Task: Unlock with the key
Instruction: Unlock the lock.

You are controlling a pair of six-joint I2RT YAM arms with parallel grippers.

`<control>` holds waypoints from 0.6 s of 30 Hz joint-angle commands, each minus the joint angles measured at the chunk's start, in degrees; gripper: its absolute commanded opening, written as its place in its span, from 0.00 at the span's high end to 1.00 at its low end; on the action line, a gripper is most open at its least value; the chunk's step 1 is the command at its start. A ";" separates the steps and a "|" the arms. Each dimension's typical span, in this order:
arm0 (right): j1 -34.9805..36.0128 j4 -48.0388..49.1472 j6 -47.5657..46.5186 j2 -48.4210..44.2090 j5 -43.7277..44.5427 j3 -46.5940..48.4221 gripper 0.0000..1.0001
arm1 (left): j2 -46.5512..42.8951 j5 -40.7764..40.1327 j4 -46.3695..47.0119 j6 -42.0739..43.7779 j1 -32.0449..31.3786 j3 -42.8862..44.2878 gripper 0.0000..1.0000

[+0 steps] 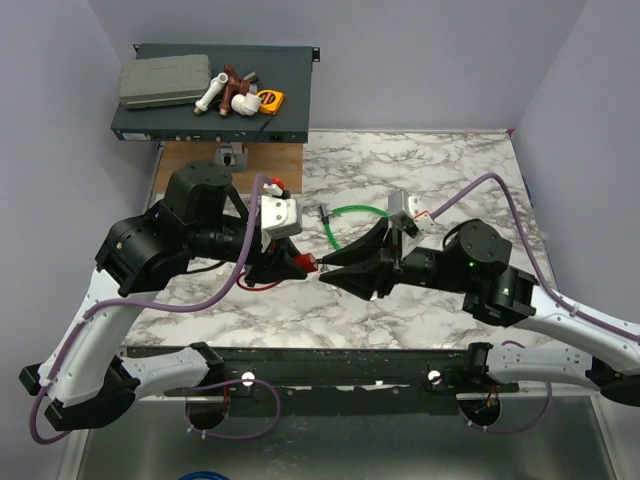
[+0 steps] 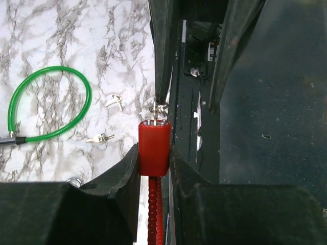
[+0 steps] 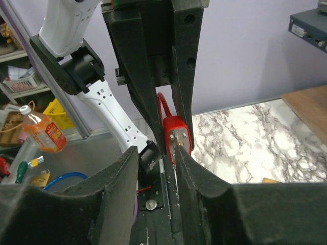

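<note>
Fingers [image 2: 125,171] of left gripper [image 2: 154,151], pointing rightward, pinch lock [image 2: 154,138].

The key [image 2: 159,108] is partly hidden in the red lock [image 2: 154,147], whose cable [image 2: 152,214] is cut off at the bottom edge.

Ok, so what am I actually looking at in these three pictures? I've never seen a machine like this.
These are two robot arms mounted on a dark frame along the front edge of a marble table top, each ending in a two-finger gripper. One picture looks down from above; the other two come from small cameras on the wrists. The left gripper pinches a red lock with a small key stuck in its end. The right gripper faces it, fingers apart. On the marble lie a green cable loop and two loose keys.
</note>
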 commanded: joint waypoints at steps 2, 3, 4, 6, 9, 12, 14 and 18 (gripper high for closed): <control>-0.43 -5.25 -1.68 -3.29 6.56 2.90 0.60 | -1.03 3.68 2.05 -0.62 -0.04 0.74 1.00; -0.50 -5.53 -1.90 -3.44 6.42 3.09 0.60 | -1.02 3.79 2.09 -0.74 0.04 0.80 1.00; -0.43 -5.75 -2.00 -3.49 6.23 3.21 0.62 | -1.02 3.94 2.09 -0.79 0.11 0.81 1.00; -0.47 -5.91 -2.14 -3.19 6.10 3.39 0.70 | -1.10 4.31 2.10 -0.92 0.21 0.81 1.00; -0.46 -5.77 -2.32 -2.25 4.99 3.57 0.77 | -1.10 4.85 2.22 -1.10 0.31 0.95 1.00; -0.44 -5.89 -2.49 -1.16 3.50 4.18 0.81 | -1.15 5.21 2.12 -1.19 0.48 1.10 1.00; -0.44 -6.01 -2.73 -0.70 2.35 4.41 0.82 | -1.25 5.34 2.18 -1.19 0.53 0.99 1.00; -0.44 -6.47 -3.01 -0.34 0.78 4.80 0.92 | -1.45 5.64 2.19 -1.26 0.80 0.82 1.00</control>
